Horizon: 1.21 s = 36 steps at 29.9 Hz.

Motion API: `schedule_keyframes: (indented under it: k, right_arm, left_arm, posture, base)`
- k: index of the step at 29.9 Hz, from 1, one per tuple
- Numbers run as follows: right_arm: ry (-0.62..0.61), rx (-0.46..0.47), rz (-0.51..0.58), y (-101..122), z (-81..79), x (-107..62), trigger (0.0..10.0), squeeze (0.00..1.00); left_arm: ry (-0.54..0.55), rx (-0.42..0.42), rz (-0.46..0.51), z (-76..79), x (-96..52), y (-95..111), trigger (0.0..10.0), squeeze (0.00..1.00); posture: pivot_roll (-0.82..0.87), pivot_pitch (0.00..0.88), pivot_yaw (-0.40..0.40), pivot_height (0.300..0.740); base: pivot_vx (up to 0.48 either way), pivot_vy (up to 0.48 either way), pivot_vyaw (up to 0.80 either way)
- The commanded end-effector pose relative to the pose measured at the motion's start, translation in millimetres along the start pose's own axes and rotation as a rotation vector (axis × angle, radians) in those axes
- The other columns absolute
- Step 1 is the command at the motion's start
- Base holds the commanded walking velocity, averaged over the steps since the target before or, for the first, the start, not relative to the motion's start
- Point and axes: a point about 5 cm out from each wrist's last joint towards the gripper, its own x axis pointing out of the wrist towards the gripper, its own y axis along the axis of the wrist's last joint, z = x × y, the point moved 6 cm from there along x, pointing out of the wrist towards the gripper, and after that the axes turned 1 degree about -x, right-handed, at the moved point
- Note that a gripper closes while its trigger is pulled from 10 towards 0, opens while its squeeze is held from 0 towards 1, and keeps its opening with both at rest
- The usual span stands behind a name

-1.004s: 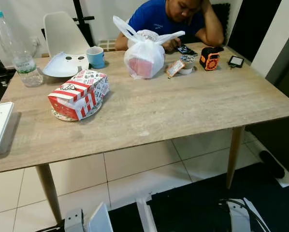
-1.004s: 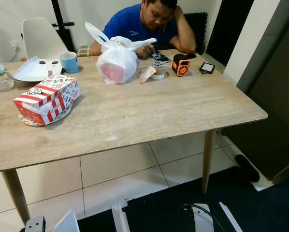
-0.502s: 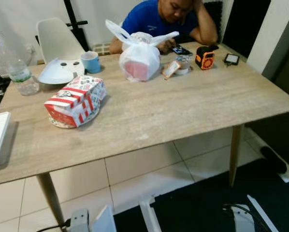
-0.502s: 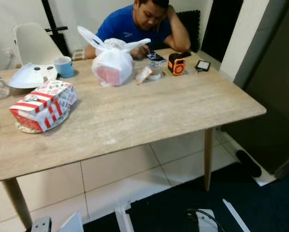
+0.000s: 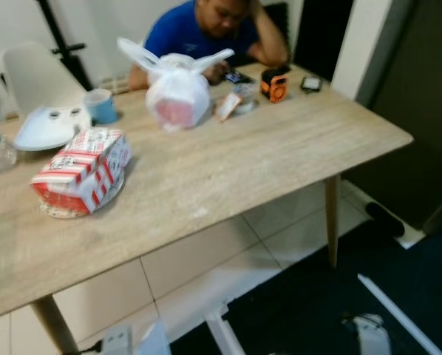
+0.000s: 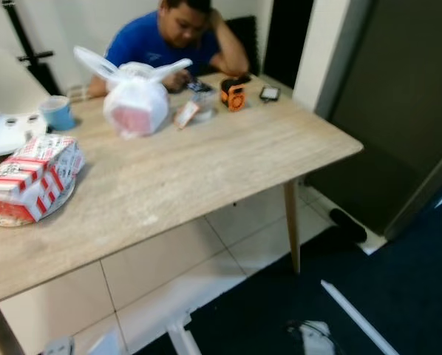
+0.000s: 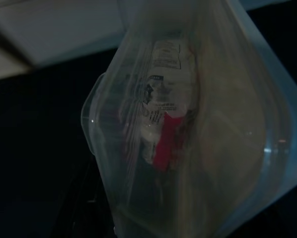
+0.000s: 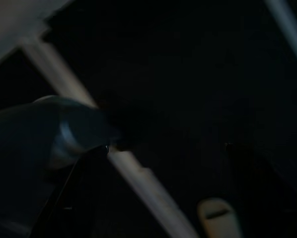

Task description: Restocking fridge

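Wooden table (image 5: 228, 159) seemingly further left.

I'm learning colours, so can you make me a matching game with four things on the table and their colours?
Things:
1. cup
2. bag
3. box
4. radio

Colours:
A. orange and black
B. red and white stripes
C. blue
D. white, pink showing through

Pairs: 1-C, 2-D, 3-B, 4-A
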Motion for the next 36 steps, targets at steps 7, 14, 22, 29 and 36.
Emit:
schedule_keyframes:
  k: [7,14,22,29,36]
  right_arm:
    - [0.011,-0.023,0.008,1,-8.2,1.2,10.0,0.00]
    - [0.010,-0.041,0.014,3,-8.9,1.4,10.0,0.00]
    - [0.008,-0.068,0.004,0,-10.9,1.7,10.0,0.00]
    - [0.006,-0.073,-0.002,-2,-9.8,1.5,10.0,0.00]
    - [-0.005,-0.058,-0.009,-6,-3.8,0.6,10.0,0.00]
  left_arm:
    - [0.048,0.032,0.021,-10.2,-2.1,-1,10.0,0.00]
    - [0.023,0.014,0.020,-5.7,-1.4,0,10.0,0.00]
    - [-0.025,-0.043,0.057,5.0,-0.1,7,10.0,0.00]
    - [-0.055,-0.055,0.059,10.4,0.0,6,10.0,0.00]
    - [-0.087,-0.095,0.039,14.5,-0.5,0,10.0,0.00]
  posture:
    - [-0.06,0.000,0.034,0.740]
    - [-0.06,0.000,0.035,0.740]
    - [-0.05,0.000,0.036,0.740]
    - [-0.05,0.000,0.034,0.740]
    - [-0.04,0.000,0.029,0.740]
  base:
    - [0.000,0.000,-0.10]
    - [0.000,0.000,0.00]
    - [0.000,0.000,0.00]
    - [0.000,0.000,0.00]
    - [0.000,0.000,0.00]
